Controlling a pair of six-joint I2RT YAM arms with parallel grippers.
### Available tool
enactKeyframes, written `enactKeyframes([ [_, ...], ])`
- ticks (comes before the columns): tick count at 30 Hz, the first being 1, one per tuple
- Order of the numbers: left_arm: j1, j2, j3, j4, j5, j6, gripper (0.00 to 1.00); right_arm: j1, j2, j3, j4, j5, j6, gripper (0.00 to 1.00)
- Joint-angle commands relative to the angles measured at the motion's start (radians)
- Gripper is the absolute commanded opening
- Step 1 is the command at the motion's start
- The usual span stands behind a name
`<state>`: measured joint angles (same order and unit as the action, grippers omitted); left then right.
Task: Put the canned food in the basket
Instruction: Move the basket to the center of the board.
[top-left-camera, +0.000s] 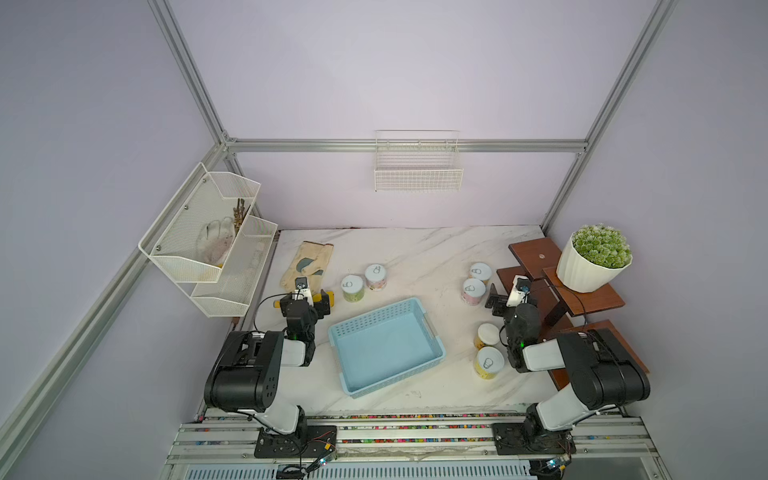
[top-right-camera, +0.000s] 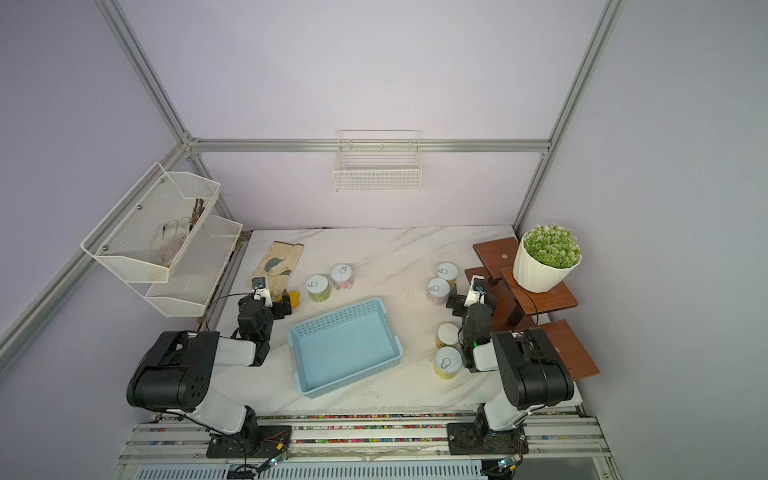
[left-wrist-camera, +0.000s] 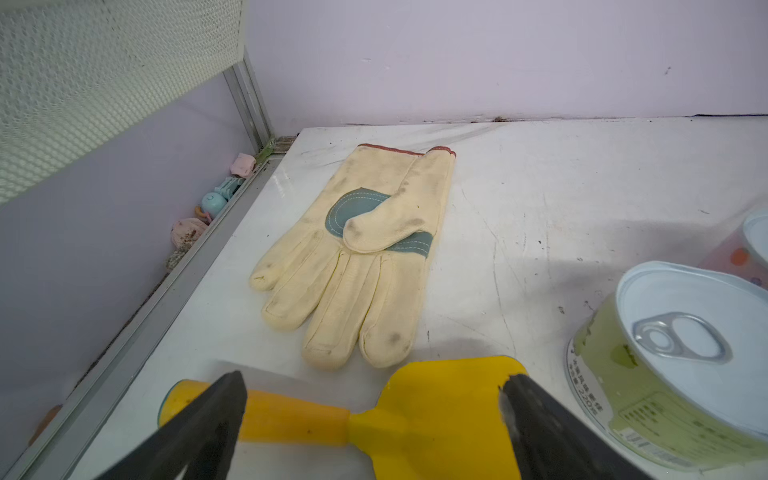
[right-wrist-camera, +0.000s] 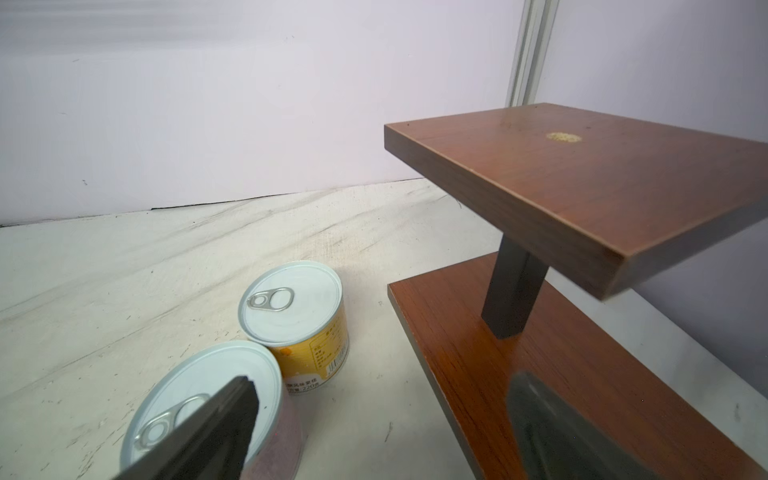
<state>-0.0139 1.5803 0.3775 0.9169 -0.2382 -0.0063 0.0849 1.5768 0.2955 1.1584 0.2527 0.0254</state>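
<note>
Light-blue plastic basket (top-left-camera: 386, 347) is sitting empty and askew at mid-table, between the two arms. Nearest the front edge, two yellow cans (top-left-camera: 489, 362) are standing just beside the right forearm. Farther in, the right gripper (top-left-camera: 505, 298) is hanging with jaws spread wide, holding nothing. A pink can (top-left-camera: 473, 291) is standing just to its left, and an orange can (right-wrist-camera: 293, 316) is sitting close behind that one. The left gripper (left-wrist-camera: 374, 380) is likewise gaping and empty, poised over a yellow trowel (left-wrist-camera: 415, 415) with a jaw on either side, not closed on it. A green can (left-wrist-camera: 673, 365) is standing just to its right, a dotted can (top-left-camera: 375, 277) just beyond. All six cans are resting upright, lids up, axes vertical, outside the basket. Each arm is looking equally near a can; a short sideways shift is probably all either needs. White marbled table (top-left-camera: 415, 253) is also carrying a glove (left-wrist-camera: 365, 249), a wooden stand (right-wrist-camera: 582, 187) and a potted plant (top-left-camera: 598, 249) toward the back; lilac walls are closing the room.
</note>
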Motion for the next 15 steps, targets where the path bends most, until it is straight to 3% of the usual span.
enactKeyframes([
  [1, 0.008, -0.017, 0.009, -0.003, 0.019, -0.004, 1.00, -0.002, -0.001, -0.006, 0.023, 0.005, 0.013, 0.99],
  [15, 0.008, -0.015, 0.008, 0.005, 0.018, -0.006, 1.00, -0.003, -0.001, -0.007, 0.023, 0.005, 0.012, 0.99],
])
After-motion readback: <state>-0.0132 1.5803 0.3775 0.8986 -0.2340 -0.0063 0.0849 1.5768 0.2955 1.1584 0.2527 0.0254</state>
